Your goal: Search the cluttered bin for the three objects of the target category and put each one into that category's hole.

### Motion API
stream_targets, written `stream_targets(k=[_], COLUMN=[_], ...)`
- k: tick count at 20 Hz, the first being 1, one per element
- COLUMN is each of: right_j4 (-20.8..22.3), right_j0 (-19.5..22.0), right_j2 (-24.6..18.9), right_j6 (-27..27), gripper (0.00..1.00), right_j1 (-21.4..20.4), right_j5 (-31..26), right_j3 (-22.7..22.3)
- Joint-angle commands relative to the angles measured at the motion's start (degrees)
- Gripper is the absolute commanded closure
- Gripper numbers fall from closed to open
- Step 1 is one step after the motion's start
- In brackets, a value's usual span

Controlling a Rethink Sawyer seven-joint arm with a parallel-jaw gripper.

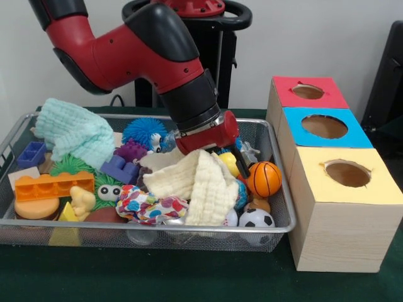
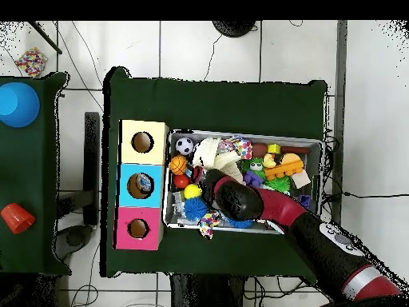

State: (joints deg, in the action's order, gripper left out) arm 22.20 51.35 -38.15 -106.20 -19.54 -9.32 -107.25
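Note:
The silver wire-mesh bin (image 1: 280, 189) holds a heap of toys, and it also shows in the overhead view (image 2: 240, 133). My gripper (image 1: 242, 165) reaches down into the bin's right part, just left of an orange basketball (image 1: 263, 178) and beside a yellow ball (image 1: 229, 162). A cream cloth (image 1: 201, 182) lies right in front of it. In the overhead view the gripper (image 2: 204, 185) is mostly hidden under the arm, near the basketball (image 2: 177, 165). Three wooden boxes stand beside the bin, each with a hole on top: red (image 1: 308, 92), blue (image 1: 324, 127) and yellow (image 1: 346, 173).
Also in the bin are a soccer ball (image 1: 256, 219), a blue spiky ball (image 1: 143, 132), a mint cloth (image 1: 72, 132), a patterned cloth (image 1: 148, 206), an orange brick (image 1: 53, 185) and a purple brick (image 1: 126, 160). A blue cup (image 2: 17, 104) and a red cup (image 2: 14, 217) stand on a side table.

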Motion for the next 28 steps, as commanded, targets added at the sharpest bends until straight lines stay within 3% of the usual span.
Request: stream_targets(k=[1,5,8,28], right_j4=[-0.38,-0.61,-1.97,-5.46], right_j0=[-4.73,-13.46,-18.4,-21.18], right_j2=[4.04,14.14,18.82,21.99], right_j6=[-7.17,-12.22,-13.27,-9.34], gripper=[0.0,0.0,0.0,0.0], right_j1=[-1.45,-12.0,-17.7,-18.97], right_j5=[-0.28,0.71,-2.46,-2.65], right_j3=[-2.39,-4.01,-4.23,-4.34])
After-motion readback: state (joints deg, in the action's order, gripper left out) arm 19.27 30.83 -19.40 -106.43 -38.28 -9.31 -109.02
